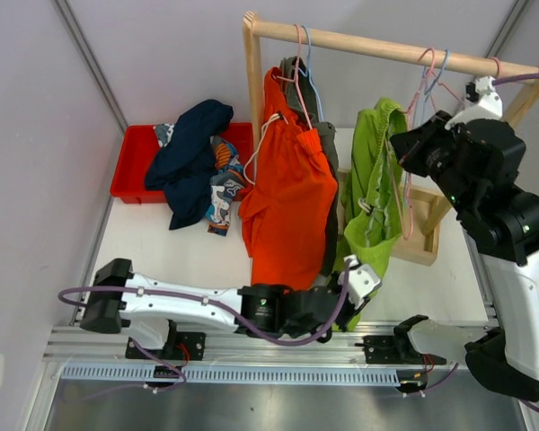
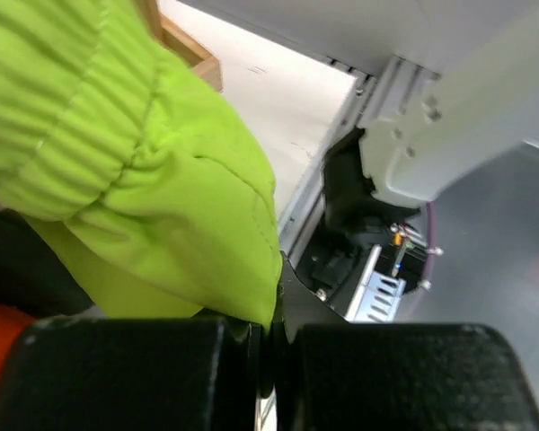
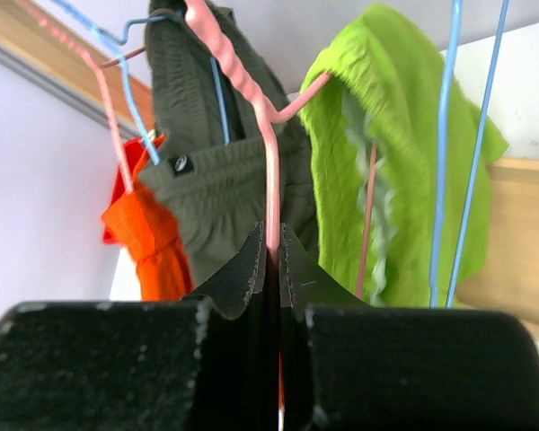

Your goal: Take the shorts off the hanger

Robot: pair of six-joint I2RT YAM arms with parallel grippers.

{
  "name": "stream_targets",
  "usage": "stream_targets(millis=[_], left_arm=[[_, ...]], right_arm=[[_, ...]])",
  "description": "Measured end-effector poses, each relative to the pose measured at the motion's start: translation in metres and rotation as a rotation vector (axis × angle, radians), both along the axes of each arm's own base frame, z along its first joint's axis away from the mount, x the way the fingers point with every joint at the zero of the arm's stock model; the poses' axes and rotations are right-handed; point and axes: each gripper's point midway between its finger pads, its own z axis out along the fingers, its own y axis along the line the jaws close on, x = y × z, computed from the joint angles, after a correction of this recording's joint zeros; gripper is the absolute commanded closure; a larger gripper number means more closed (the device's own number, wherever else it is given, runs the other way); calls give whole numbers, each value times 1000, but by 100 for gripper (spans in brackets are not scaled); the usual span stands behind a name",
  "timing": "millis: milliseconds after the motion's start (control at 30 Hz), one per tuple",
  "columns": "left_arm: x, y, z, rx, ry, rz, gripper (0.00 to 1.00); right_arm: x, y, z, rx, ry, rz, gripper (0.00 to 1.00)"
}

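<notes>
The lime green shorts (image 1: 373,197) hang from a pink wire hanger (image 3: 269,180) on the wooden rail (image 1: 386,45). My right gripper (image 1: 402,148) is shut on that hanger's pink wire, as the right wrist view (image 3: 274,260) shows. My left gripper (image 1: 359,269) is shut on the green shorts (image 2: 162,180) just below the waistband, with fabric pinched between the jaws (image 2: 271,332). The orange shorts (image 1: 292,197) and the grey shorts (image 1: 328,153) behind them hang further left on the rail. The navy shorts (image 1: 189,144) and the print shorts (image 1: 223,193) lie in the red bin (image 1: 130,162).
The rack's wooden base (image 1: 422,242) stands on the white table below the green shorts. Empty pink and blue hangers (image 1: 431,76) hang near the rail's right end. A grey wall runs along the left side.
</notes>
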Motion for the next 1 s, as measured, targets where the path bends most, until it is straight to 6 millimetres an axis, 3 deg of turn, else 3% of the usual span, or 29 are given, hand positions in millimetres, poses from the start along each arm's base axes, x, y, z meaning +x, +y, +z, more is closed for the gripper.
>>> stream_targets(millis=[133, 200, 367, 467, 567, 700, 767, 833, 900, 1000], left_arm=[[40, -15, 21, 6, -18, 83, 100], [74, -18, 40, -14, -28, 153, 100], [166, -6, 81, -39, -45, 349, 100], [188, 7, 85, -25, -44, 396, 100], [164, 9, 73, 18, -38, 354, 100], [62, 9, 39, 134, -50, 157, 100], [8, 19, 22, 204, -69, 51, 100], [-29, 37, 14, 260, -85, -13, 100], [-38, 62, 14, 302, -88, -7, 100], [-17, 111, 32, 317, -86, 105, 100]], right_arm=[[-31, -5, 0, 68, -9, 37, 100], [-54, -9, -10, 98, 13, 64, 100], [-100, -19, -22, 153, 41, 109, 100], [-106, -22, -20, 152, 50, 111, 100], [-99, -20, -6, 140, 40, 109, 100], [-73, -10, 24, 110, 0, 108, 100], [-56, -2, 39, 96, -21, 112, 100], [-38, 6, 55, 91, -59, 116, 100], [-19, 13, 57, 74, -64, 112, 100], [13, 19, 43, 46, -29, 99, 100]])
